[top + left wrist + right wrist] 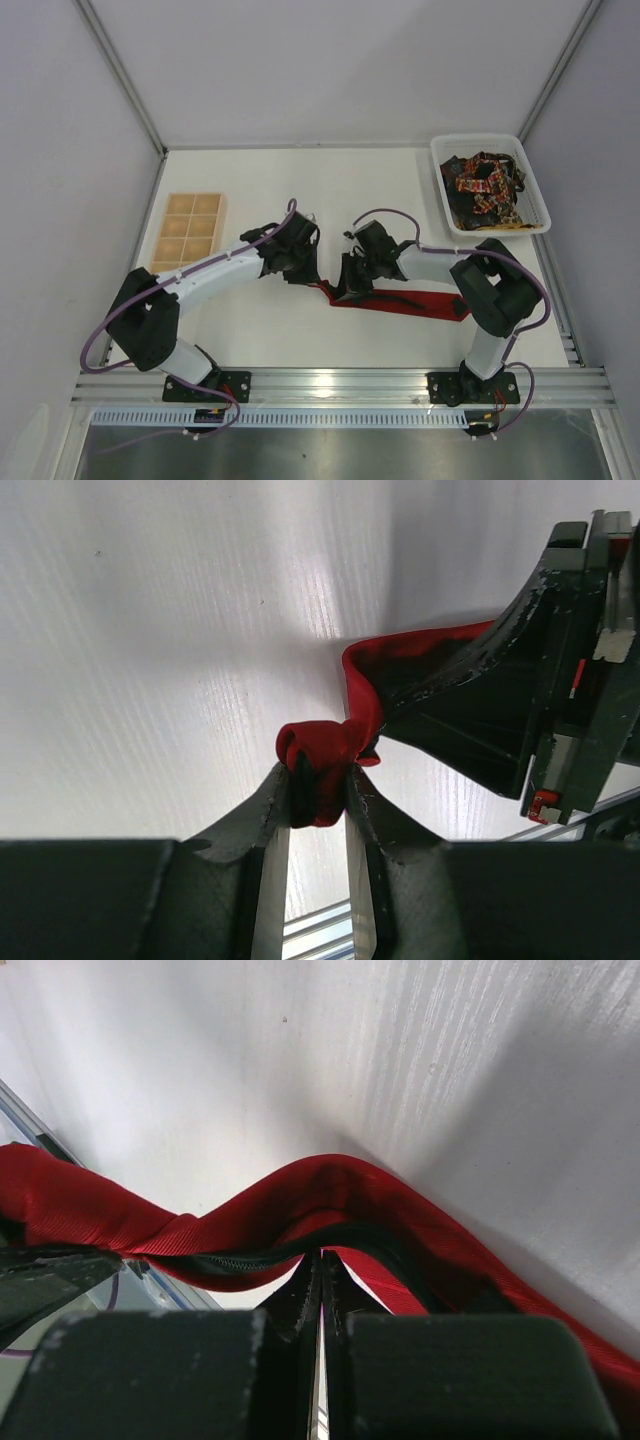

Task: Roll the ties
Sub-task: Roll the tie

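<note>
- The red tie (405,301) lies stretched on the table (300,190), down and to the left of the white bin (441,200), and most of its length is flat.
- The left gripper (304,276) is clenched on the tie's far-from-bin end, where the fabric is bunched into a small first curl (more a knot than a neat coil).
- The right gripper (352,286), on the bin side of the left one, has its jaws pressed together on a raised fold of the same tie.
- Judging by this, rolling has barely begun: about one turn is made and the long tail is left.
- The patterned ties (486,190) lie heaped inside the bin, not yet rolled.
- A wooden compartment tray (190,231) sits well left of the bin.
</note>
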Controlling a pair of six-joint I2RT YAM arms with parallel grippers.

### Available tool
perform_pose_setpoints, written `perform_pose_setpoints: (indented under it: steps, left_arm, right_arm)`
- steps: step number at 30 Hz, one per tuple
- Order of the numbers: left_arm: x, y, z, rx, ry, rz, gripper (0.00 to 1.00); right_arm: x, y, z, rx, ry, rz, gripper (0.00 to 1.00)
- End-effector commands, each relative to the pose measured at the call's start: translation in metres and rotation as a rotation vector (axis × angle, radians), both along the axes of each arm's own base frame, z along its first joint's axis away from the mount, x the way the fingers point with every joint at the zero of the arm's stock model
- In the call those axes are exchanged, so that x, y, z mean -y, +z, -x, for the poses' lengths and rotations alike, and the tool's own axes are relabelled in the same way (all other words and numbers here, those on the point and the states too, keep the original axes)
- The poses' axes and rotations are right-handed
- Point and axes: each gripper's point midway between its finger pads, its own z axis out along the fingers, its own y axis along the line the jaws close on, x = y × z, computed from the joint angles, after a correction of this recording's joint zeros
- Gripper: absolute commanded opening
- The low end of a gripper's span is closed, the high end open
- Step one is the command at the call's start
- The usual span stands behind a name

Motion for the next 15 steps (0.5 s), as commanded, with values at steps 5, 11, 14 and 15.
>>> perform_pose_setpoints:
  steps: [5,11,14,15]
  left_arm:
    - [0.002,0.010,-0.004,0.036,-0.026,-0.021,0.05]
    - [0.002,0.013,-0.003,0.041,-0.033,-0.020,0.05]
    - [0.002,0.014,-0.003,0.042,-0.037,-0.021,0.05]
    - [0.002,0.014,-0.002,0.043,-0.040,-0.021,0.05]
  right_arm:
    - [0.003,0.021,-0.012,0.055,-0.020,-0.011,0.00]
    - [0.002,0.027,-0.016,0.077,-0.022,-0.035,0.00]
    - [-0.001,0.027,-0.020,0.083,-0.024,-0.040,0.00]
    - [-0.002,0.027,-0.022,0.085,-0.024,-0.042,0.00]
